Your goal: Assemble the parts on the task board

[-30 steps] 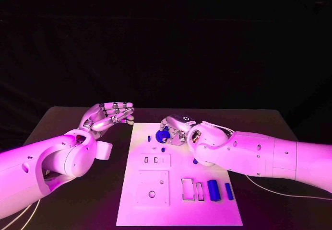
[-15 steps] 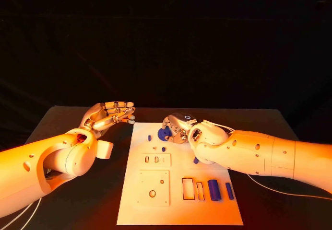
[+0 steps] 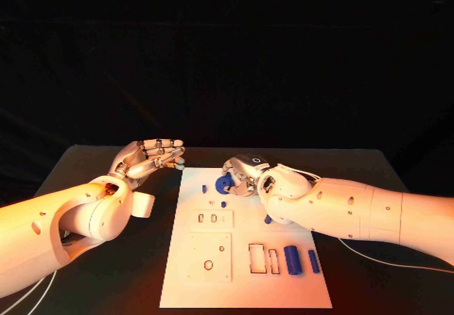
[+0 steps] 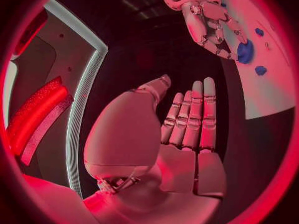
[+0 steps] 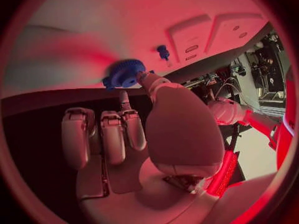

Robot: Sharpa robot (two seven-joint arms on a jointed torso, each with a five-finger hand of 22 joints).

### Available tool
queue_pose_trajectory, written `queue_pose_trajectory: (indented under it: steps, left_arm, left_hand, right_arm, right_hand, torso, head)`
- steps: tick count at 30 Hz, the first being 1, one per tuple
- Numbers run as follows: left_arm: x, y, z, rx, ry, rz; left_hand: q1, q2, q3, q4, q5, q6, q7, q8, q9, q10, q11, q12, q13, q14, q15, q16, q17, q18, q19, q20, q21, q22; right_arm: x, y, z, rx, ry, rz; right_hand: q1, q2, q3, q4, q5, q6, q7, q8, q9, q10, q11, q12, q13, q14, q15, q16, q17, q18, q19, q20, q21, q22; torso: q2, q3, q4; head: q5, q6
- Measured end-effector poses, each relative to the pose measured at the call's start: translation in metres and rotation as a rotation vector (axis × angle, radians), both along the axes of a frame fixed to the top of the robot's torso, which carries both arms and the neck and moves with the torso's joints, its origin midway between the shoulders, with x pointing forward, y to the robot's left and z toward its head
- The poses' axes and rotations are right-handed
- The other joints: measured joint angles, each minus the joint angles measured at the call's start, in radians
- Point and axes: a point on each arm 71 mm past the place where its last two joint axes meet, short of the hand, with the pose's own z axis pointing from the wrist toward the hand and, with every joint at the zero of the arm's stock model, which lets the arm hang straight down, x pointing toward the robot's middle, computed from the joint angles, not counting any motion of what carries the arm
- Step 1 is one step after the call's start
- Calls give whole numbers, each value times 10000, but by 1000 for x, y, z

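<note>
Blue gear point(image 3: 225, 184) slightly lower, right robot hand point(image 3: 248, 177).

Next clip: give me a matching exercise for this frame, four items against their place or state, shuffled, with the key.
Column one:
1. left robot hand
2. right robot hand
3. blue gear-like part
4. two blue cylinders

Column two:
A. lying side by side on the near right of the task board
B. fingers apart, holding nothing, off the board's far left corner
C. at the board's far end, at the fingertips of a hand
D. over the board's far end, fingers on a part

Pairs: 1-B, 2-D, 3-C, 4-A
</note>
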Motion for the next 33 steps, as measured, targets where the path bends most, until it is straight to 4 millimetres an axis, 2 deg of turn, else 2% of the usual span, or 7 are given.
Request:
queue_pose_trajectory:
  steps: [8,13,19,27,28,30,33]
  left_arm:
    - [0,0,0,6,13,3]
    - [0,1,0,11,23,4]
    - [0,1,0,15,30,9]
    - [0,2,0,24,40,24]
    - [0,2,0,26,41,29]
    - [0,2,0,29,43,34]
    - [0,2,-1,31,47,36]
  left_hand:
    - [0,0,0,0,0,0,0,-38,1,0,0,0,0,-37,37,0,8,0,0,0,-1,12]
    - [0,0,0,0,0,0,0,-38,1,0,0,0,0,-37,37,0,7,0,0,0,-5,12]
    - [0,0,0,0,0,0,0,-38,1,0,0,0,0,-37,37,0,7,0,1,0,33,11]
    - [0,0,0,0,0,0,0,-38,2,0,0,0,0,-37,37,0,6,0,1,1,33,20]
    - [0,0,0,0,0,0,0,-38,2,-10,11,0,0,-37,37,0,6,-1,-21,22,33,20]
    - [0,0,0,0,0,0,0,-38,2,-36,37,0,0,-37,37,0,5,1,-37,37,32,20]
    - [0,0,0,0,0,0,0,-38,-3,-36,37,0,0,-37,37,0,5,0,-36,37,32,21]
  right_arm:
    - [1,2,-2,-74,170,70]
    - [1,1,-3,-115,321,73]
    - [1,-1,-3,-139,494,56]
    - [2,-10,-7,-204,729,-119]
    - [2,-10,-7,-207,754,-135]
    - [3,-11,-7,-205,783,-153]
    - [3,-11,-7,-203,823,-173]
  right_hand:
    - [3,3,-860,72,-1,-92,60,-306,-79,-72,72,-36,0,-3,69,0,-1,1,-1,72,-2,-1]
    - [-209,215,-1277,383,223,54,63,-328,-75,-45,99,-37,0,-3,69,0,-1,1,-1,72,-2,-1]
    - [-259,428,-1238,530,447,388,-41,-325,-40,-45,99,45,0,-3,69,0,-2,2,-2,72,-2,-2]
    - [-458,648,-1186,689,527,551,-45,-205,24,-6,62,44,8,-2,68,0,6,3,-1,72,-2,-2]
    - [-458,648,-1187,689,560,559,-52,-206,19,-6,62,44,8,-2,68,0,6,3,-1,72,4,-2]
    - [-593,622,-1186,689,620,563,-56,-258,14,-6,62,44,8,-3,68,0,6,-167,-1,72,413,2]
    - [-604,611,-1186,689,620,564,-56,-261,13,-6,62,58,7,-2,68,0,6,-166,-1,72,511,6]
  torso:
    - [1,-5,6]
    - [4,-11,6]
    - [5,-11,-4]
    - [3,-3,-7]
    - [2,0,-7]
    - [2,1,-7]
    - [1,0,-7]
  head:
    - [-9,-21]
    - [-16,-34]
    - [-21,-58]
    - [-22,-73]
    - [-22,-72]
    - [-23,-67]
    - [-30,-61]
